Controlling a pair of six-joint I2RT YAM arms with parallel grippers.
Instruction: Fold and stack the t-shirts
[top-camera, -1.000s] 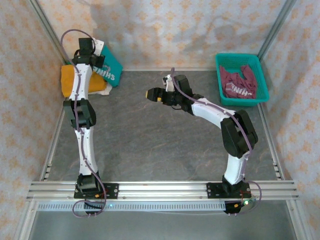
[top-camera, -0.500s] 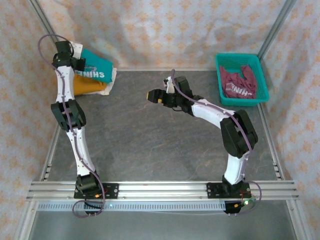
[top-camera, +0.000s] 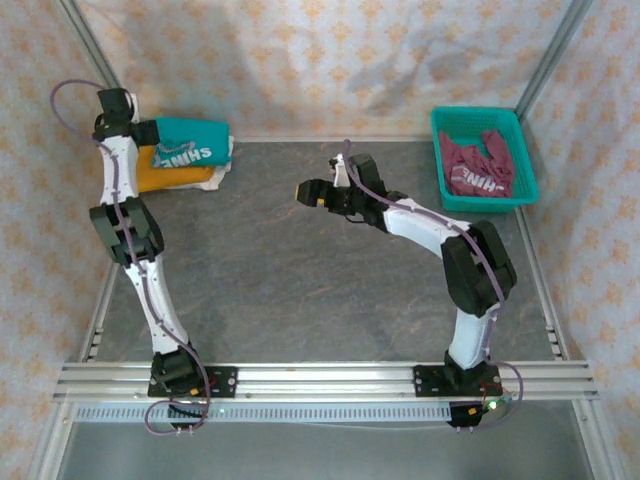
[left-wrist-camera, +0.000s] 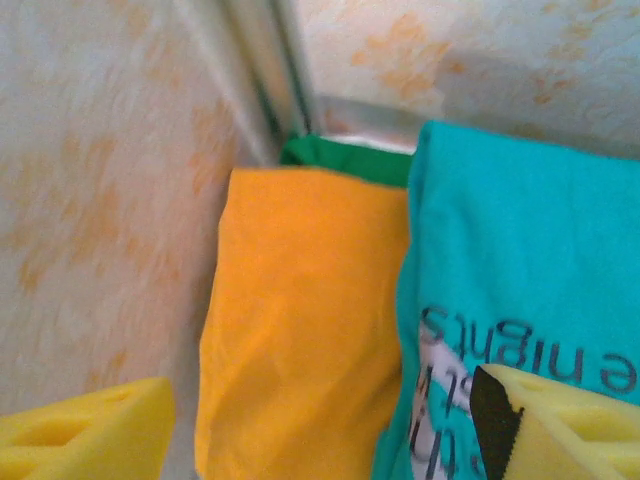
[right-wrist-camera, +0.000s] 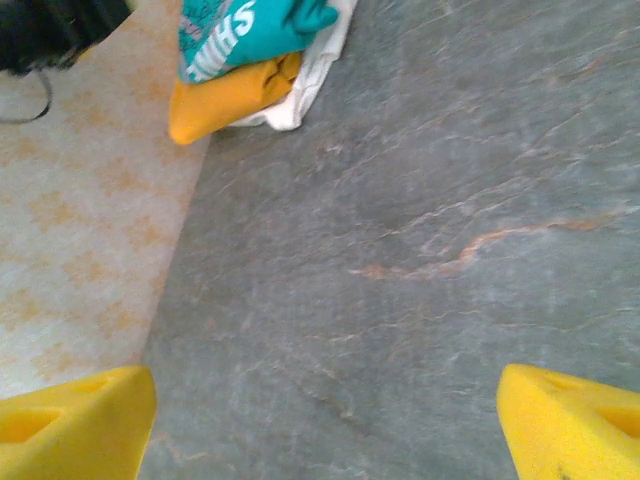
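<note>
At the far left corner lies a stack of t-shirts. The teal shirt (top-camera: 190, 146) with white lettering is on top of the orange one (top-camera: 165, 178), and a white one (top-camera: 222, 166) shows at the stack's edge. My left gripper (top-camera: 128, 122) hovers open over the stack's left side. Below it, between its yellow fingers (left-wrist-camera: 80, 430), are the orange shirt (left-wrist-camera: 300, 320) and the teal shirt (left-wrist-camera: 520, 250). My right gripper (top-camera: 306, 190) hangs open over bare table mid-back, facing the stack (right-wrist-camera: 240, 60). The maroon shirt (top-camera: 478, 172) lies crumpled in the basket.
The teal lattice basket (top-camera: 520, 150) stands at the back right corner. Patterned walls and metal posts (top-camera: 85, 45) close in the left corner, right beside my left arm. The grey table (top-camera: 300, 290) spreads between the arms.
My left arm has swung left into the corner. The teal shirt, earlier tilted up by the gripper, now lies flatter on the stack. The right arm has barely moved.
</note>
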